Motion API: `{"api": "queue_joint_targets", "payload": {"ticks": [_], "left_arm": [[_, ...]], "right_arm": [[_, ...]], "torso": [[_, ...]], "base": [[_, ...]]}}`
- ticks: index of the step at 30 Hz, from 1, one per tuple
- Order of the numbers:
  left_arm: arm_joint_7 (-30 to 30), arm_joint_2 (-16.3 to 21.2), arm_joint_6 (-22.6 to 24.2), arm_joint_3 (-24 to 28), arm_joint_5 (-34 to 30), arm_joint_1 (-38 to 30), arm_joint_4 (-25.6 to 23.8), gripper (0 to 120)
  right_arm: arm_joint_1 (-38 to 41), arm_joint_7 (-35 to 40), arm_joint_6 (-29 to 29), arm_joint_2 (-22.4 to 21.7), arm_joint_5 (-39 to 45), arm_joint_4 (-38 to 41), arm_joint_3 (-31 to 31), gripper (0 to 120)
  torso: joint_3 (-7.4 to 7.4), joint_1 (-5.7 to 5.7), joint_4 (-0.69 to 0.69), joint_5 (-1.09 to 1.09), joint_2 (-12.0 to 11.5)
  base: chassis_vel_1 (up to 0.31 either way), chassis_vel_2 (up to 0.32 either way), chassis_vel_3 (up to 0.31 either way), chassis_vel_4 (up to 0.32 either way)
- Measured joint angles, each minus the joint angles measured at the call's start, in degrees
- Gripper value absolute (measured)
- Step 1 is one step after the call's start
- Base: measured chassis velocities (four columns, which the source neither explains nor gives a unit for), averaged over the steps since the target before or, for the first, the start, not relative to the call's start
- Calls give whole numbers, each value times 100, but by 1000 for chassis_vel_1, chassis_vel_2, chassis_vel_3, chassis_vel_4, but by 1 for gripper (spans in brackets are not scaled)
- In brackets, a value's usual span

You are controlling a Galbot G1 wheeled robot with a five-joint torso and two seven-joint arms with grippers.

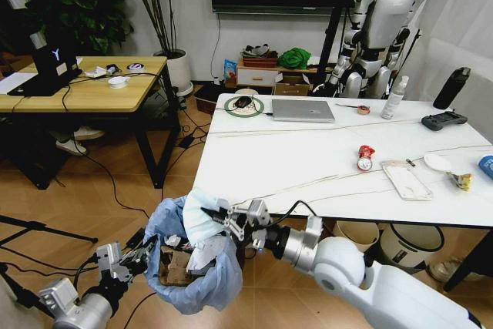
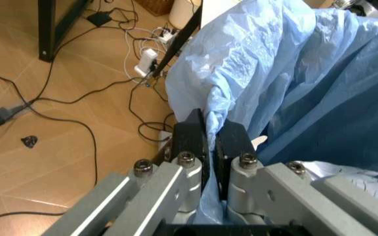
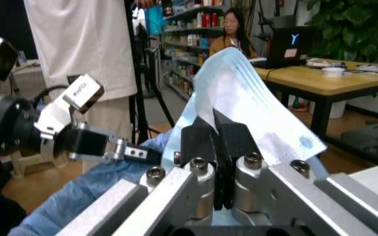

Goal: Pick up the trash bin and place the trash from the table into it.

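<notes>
While your left tool (image 1: 145,254) is clamped on the crinkled blue liner of the trash bin (image 1: 192,263), holding it off the floor in the lower left of the head frame just below the desk's (image 1: 308,159) near edge, your right tool (image 1: 212,213) is pinched shut on the pale-blue face mask (image 1: 197,217) directly over the bin's mouth. You are at the drop step for this one piece: the next move calls for parting the right tool so the mask falls inside, and it looks well enough centred, though its lower edge hangs near the liner's rim, so lower it a little first. Brown cardboard (image 1: 173,266) and crumpled tissue already sit in the bin. More litter waits at the right of the frame on the desk: a red can (image 1: 365,157), a clear packet (image 1: 406,179), a yellow wrapper (image 1: 461,181) and a blue-white cup (image 1: 486,166) at the very edge. Those lie well apart from the bin, so you will have a long reach. Keep clear of the laptop (image 1: 303,110), the white bottle (image 1: 394,98), the dark flask (image 1: 451,88) and the controller (image 1: 443,120) along the far side. Cables trail on the floor beneath the bin, and two other bins stand under the desk.
</notes>
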Motion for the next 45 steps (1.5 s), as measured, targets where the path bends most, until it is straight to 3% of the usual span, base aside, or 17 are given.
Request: {"api": "queue_joint_targets", "payload": {"ticks": [7,27,33,45], "left_arm": [[-14,-3,6,26,4,-37,16,0],[-21,73,18,40,-9,-197,167,0],[-37,95,25,57,-38,-261,196,0],[-49,131,37,111,-87,-322,239,0]], "right_arm": [[-21,36,106,-57,-302,-7,4,12],[-261,236,235,-357,-326,330,379,91],[-238,341,255,-339,-371,307,358,100],[-37,595,229,-159,-300,93,271,100]], "torso": [[0,0,-1,0,0],[0,1,0,1,-2],[0,1,-1,1,-1],[0,1,0,1,-1]], "base": [[0,0,0,0],[0,0,0,0],[0,0,0,0],[0,0,0,0]]}}
